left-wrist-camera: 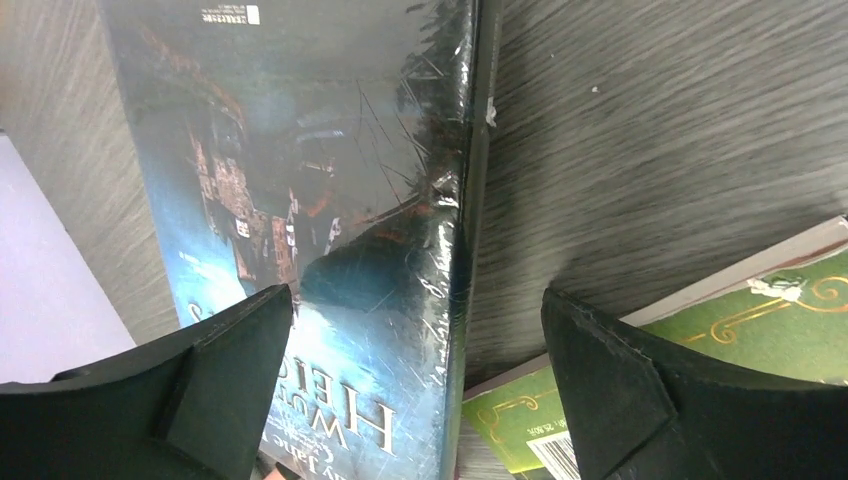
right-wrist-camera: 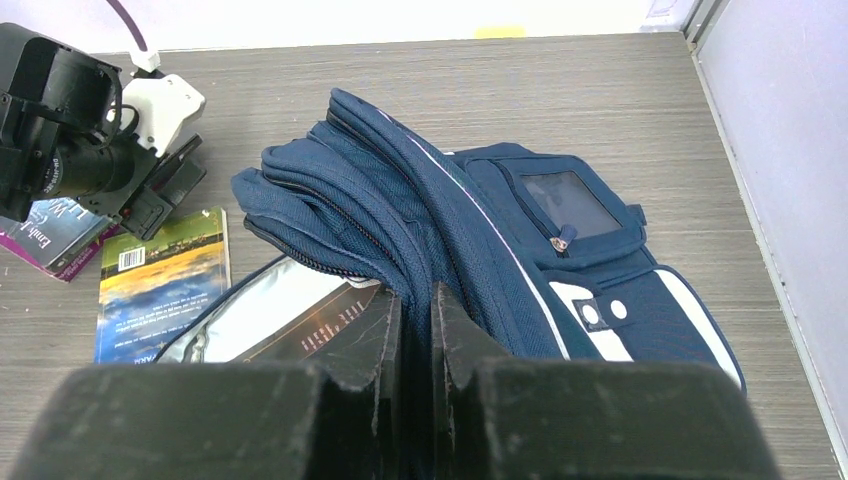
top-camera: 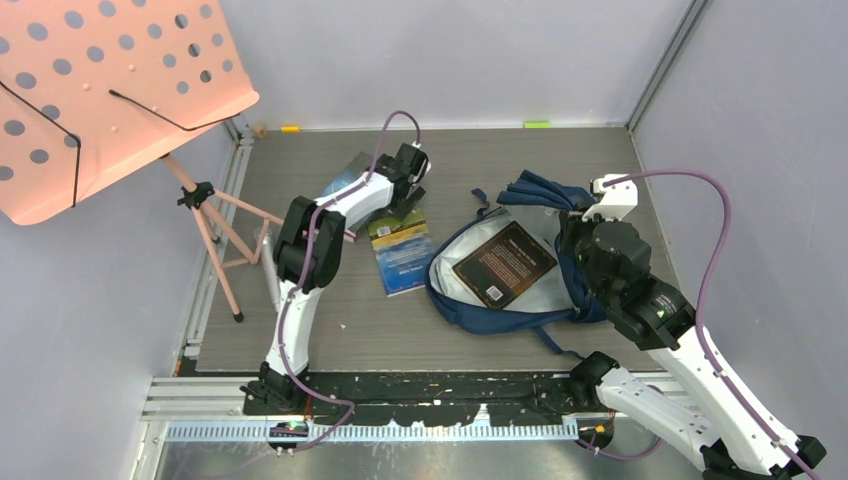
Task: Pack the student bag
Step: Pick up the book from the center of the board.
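The student bag (top-camera: 470, 300) lies open at the table's centre right, navy with white trim, its grey lining showing. A dark brown book (top-camera: 503, 263) rests inside it. My right gripper (right-wrist-camera: 415, 300) is shut on the bag's (right-wrist-camera: 480, 220) raised upper flap and holds the opening up. My left gripper (left-wrist-camera: 415, 350) hangs open just above a glossy blue book (left-wrist-camera: 330, 200), its fingers astride the book's spine edge, gripping nothing. A green-covered book (left-wrist-camera: 760, 330) lies beside it, partly under the right finger. From above, the left gripper (top-camera: 408, 195) sits at the table's back left.
A pink perforated music stand (top-camera: 100, 90) on tripod legs (top-camera: 215, 240) stands at the left edge. A book with a green and blue cover (top-camera: 402, 250) lies between the left arm and the bag. Grey walls close in the left, back and right sides.
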Motion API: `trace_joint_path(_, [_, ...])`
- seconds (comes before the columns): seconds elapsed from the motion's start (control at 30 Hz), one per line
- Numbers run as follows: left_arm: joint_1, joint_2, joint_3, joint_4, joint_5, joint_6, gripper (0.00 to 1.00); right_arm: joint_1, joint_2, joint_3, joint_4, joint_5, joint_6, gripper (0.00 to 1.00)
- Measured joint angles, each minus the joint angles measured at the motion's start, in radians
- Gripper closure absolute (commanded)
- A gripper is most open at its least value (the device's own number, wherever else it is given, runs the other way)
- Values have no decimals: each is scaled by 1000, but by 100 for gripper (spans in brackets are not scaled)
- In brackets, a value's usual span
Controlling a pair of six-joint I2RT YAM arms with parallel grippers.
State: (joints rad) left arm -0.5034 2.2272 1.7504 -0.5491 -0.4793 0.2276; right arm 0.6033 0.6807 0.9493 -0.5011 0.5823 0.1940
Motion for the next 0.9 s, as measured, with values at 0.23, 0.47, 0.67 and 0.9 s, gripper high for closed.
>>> trace_joint_path(0.23, [0, 11, -15, 52, -66, 63, 68, 2, 10, 0, 9, -1, 0, 100])
trace_joint_path(0.47, [-17, -96, -128, 169, -166, 133, 100, 2, 11, 0, 13, -1, -1, 100])
trace_joint_path(0.67, [13, -274, -192, 138, -69, 83, 100, 2, 11, 0, 13, -5, 1, 100])
trace_joint_path(0.9, [8, -366, -185, -27, 36, -10, 100, 2, 11, 0, 13, -12, 7, 100])
